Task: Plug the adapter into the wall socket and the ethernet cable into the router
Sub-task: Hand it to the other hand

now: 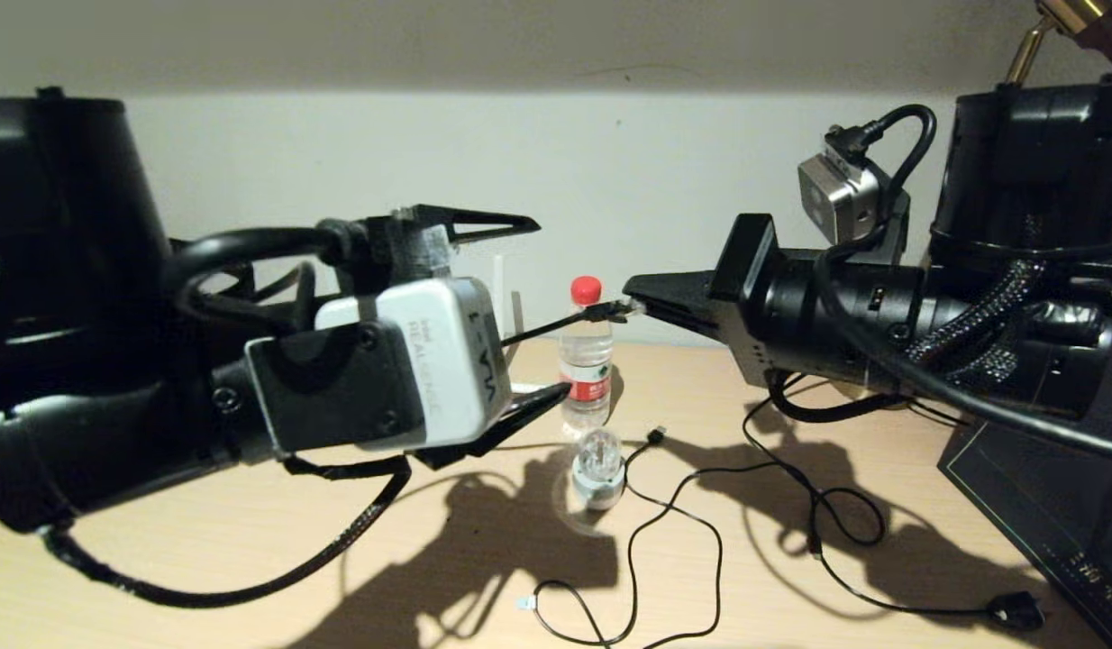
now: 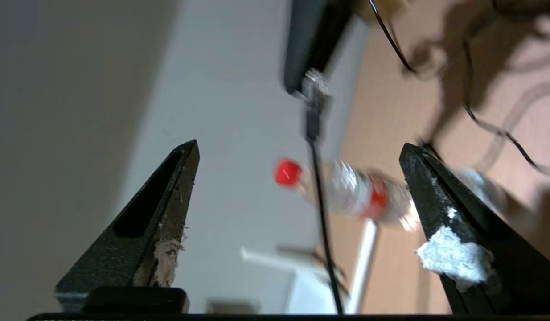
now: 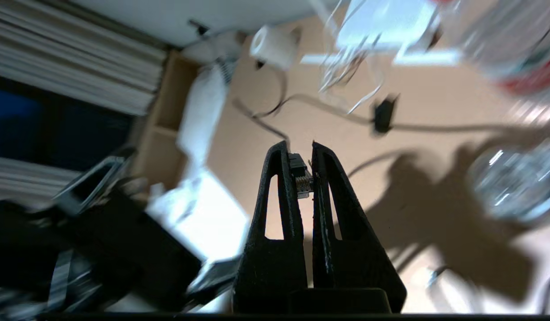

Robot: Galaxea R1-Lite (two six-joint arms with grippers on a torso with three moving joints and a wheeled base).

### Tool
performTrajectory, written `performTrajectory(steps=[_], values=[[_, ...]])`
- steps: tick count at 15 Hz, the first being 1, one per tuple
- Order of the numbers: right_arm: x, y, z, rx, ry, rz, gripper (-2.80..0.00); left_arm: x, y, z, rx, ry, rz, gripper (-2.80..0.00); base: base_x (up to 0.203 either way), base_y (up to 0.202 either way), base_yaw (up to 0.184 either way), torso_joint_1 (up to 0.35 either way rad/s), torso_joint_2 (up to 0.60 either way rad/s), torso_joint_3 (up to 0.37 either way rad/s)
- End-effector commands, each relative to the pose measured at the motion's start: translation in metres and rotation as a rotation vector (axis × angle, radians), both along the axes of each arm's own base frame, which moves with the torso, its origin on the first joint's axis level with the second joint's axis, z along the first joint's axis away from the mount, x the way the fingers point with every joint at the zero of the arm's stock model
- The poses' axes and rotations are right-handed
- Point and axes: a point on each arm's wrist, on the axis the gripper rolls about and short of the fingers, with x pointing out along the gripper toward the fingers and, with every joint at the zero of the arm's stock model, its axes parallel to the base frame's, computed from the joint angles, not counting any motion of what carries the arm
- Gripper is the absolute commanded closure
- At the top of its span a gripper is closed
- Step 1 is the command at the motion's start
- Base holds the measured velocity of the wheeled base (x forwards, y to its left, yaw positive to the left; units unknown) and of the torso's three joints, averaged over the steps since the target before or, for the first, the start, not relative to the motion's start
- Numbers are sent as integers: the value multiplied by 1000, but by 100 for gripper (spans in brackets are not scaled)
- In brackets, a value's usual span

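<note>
Ethernet cable [image 1: 556, 324] roughly level, connector in right end effector [image 1: 635, 306].

Water bottle [image 1: 586, 356] upright, red cap; clear bulb lamp [image 1: 597, 469] before it; thin black cable [image 1: 682, 532] on desk [image 1: 250, 541].

head view: high, looking forward and down over the pale wooden tabletop [image 1: 250, 541] toward the wall.
left wrist view: behind its fingers, facing the red-capped clear water bottle [image 2: 355, 191].
right wrist view: close, facing the tabletop.
shared: bottle, tabletop.
</note>
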Motion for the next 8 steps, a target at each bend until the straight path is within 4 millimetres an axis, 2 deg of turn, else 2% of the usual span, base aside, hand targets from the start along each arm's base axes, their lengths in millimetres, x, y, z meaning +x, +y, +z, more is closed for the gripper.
performTrajectory(steps=[1, 4, 8], values=[[-10, -15, 18, 111, 90, 40, 0, 14, -9, -15, -19, -48, -62, -280, 0, 0, 0, 0, 0, 0], [-16, -37, 36, 249, 268, 152, 0, 22, -14, -21, -17, -79, -149, -280, 0, 0, 0, 0, 0, 0], [-13, -40, 36, 292, 355, 190, 0, 21, -16, -13, -31, -175, -201, -280, 0, 0, 0, 0, 0, 0]])
